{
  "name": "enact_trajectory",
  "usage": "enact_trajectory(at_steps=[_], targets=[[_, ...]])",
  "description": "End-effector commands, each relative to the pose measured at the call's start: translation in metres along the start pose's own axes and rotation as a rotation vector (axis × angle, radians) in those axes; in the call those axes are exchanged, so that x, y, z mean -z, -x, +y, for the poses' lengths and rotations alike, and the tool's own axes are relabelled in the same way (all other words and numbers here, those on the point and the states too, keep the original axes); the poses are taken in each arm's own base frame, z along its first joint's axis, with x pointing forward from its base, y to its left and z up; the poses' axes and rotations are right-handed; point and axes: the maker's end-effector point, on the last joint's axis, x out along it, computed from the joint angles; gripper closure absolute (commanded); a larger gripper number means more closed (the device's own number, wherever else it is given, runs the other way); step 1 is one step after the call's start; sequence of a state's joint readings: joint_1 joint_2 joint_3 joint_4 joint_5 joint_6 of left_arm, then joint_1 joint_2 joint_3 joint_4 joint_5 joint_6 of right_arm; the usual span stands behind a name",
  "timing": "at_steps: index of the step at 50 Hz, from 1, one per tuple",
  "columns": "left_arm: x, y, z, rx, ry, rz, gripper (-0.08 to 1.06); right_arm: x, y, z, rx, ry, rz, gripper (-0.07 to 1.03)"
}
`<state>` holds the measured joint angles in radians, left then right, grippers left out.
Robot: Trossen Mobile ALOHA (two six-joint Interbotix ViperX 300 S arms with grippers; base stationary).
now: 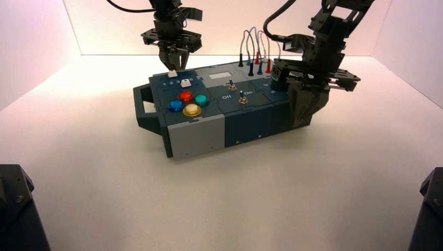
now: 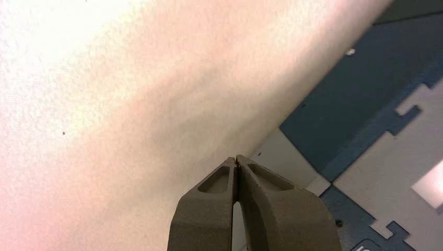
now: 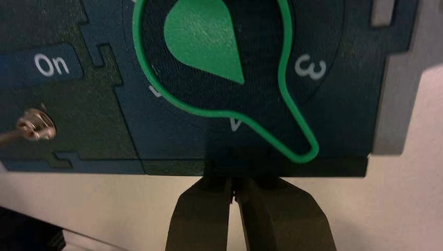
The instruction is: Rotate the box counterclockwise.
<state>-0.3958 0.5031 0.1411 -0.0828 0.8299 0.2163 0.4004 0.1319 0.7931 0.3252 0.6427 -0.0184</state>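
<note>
The long teal-and-grey box (image 1: 245,123) lies slantwise mid-table, with its handle end (image 1: 145,107) to the left and nearer. On top are four coloured buttons (image 1: 185,96), sliders (image 1: 177,81), toggle switches (image 1: 242,98) and looped wires (image 1: 255,52). My left gripper (image 1: 175,65) is shut, with its tips at the box's back edge by the sliders; the left wrist view shows the gripper (image 2: 236,159) shut beside a grey panel (image 2: 365,172). My right gripper (image 1: 308,112) is shut against the box's front right corner. In the right wrist view the gripper (image 3: 232,191) meets the box edge below the green knob (image 3: 206,42).
White walls close the table at the back and sides. Dark arm bases stand at the near left corner (image 1: 18,209) and the near right corner (image 1: 431,209). In the right wrist view a toggle switch (image 3: 35,124) sits by the lettering "On" (image 3: 51,64).
</note>
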Motion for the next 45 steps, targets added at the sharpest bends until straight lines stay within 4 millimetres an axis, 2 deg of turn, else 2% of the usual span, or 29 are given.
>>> enact_trajectory(at_steps=[1, 7, 8, 28, 45], targets=[[0.003, 0.015, -0.012, 0.007, -0.025, -0.003, 1.01, -0.035, 0.017, 0.005, -0.013, 0.004, -0.114, 0.98], [0.008, 0.018, -0.014, 0.010, -0.031, 0.007, 1.01, -0.045, 0.020, 0.002, -0.011, -0.004, -0.133, 0.98], [0.012, 0.020, -0.015, 0.011, -0.031, 0.013, 1.01, -0.054, 0.020, 0.001, -0.004, 0.003, -0.143, 0.98], [0.035, 0.038, -0.023, 0.014, -0.043, 0.023, 1.01, -0.088, 0.014, 0.001, 0.013, 0.028, -0.168, 0.98], [0.054, 0.031, -0.038, 0.022, -0.075, 0.056, 1.01, -0.116, 0.018, 0.006, 0.015, 0.046, -0.208, 0.98]])
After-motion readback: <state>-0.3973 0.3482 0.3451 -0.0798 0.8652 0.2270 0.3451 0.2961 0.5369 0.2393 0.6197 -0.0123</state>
